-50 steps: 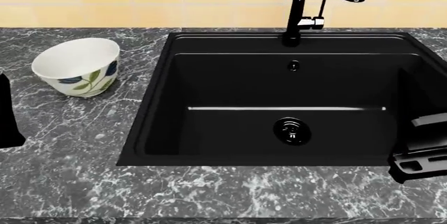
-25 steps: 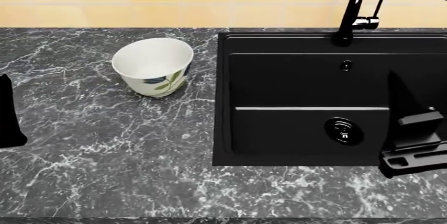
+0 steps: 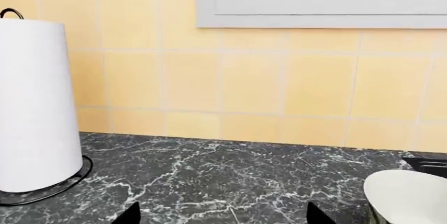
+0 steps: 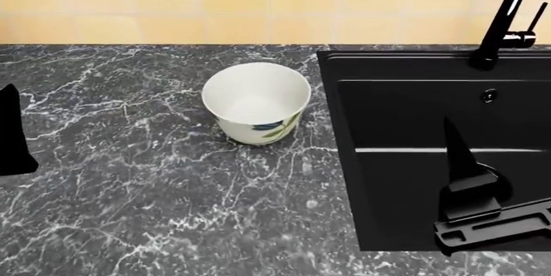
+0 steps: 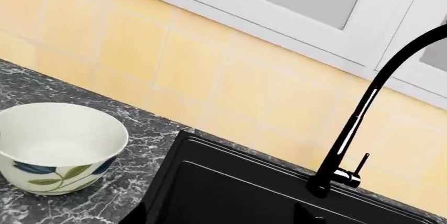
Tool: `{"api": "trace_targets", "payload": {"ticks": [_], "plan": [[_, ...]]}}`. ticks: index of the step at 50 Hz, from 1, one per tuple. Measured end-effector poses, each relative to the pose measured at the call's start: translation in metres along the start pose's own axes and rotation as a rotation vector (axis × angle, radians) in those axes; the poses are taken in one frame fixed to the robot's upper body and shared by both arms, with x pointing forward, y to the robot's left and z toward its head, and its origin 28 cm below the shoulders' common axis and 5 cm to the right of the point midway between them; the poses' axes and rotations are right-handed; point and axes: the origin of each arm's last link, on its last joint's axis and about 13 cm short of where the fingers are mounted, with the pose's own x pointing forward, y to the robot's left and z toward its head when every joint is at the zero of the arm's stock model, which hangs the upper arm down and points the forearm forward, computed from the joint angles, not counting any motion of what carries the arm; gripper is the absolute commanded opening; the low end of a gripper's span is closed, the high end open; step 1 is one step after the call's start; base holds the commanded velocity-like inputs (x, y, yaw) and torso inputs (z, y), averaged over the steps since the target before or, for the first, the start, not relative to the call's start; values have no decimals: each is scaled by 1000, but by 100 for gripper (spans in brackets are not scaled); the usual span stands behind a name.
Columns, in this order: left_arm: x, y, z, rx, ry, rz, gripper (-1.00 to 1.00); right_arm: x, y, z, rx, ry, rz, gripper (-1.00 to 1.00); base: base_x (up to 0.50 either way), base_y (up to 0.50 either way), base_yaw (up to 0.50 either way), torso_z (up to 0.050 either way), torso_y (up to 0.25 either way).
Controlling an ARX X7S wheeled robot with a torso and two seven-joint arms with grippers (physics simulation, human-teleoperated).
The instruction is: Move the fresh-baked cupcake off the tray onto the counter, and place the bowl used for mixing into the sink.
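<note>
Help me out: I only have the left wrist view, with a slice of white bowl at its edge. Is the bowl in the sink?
Observer: No. The bowl stands upright on the counter, close beside the sink, on its left.
Operator: Anything inside it?
Observer: It looks empty, plain white inside.
Operator: Where is the right gripper?
Observer: The right gripper hangs over the sink, apart from the bowl. I cannot tell whether it is open.
</note>
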Motion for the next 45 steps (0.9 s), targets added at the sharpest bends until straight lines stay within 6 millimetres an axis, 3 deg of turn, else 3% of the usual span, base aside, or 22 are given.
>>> {"api": "trace_targets", "payload": {"ticks": [21,33,45], "plan": [[1,-5,13,33,-17,-14,100,-4,-2,3,-1,5,-34,100,491,127,0,0,1],[1,-5,16,40,-22,-15,100,-3,-1,6,-31,37,-48,100,34,4,0,0,0],[2,-5,16,41,-23,-14,100,-1,1,10,-37,43,-42,100,474,5,0,0,0]]}}
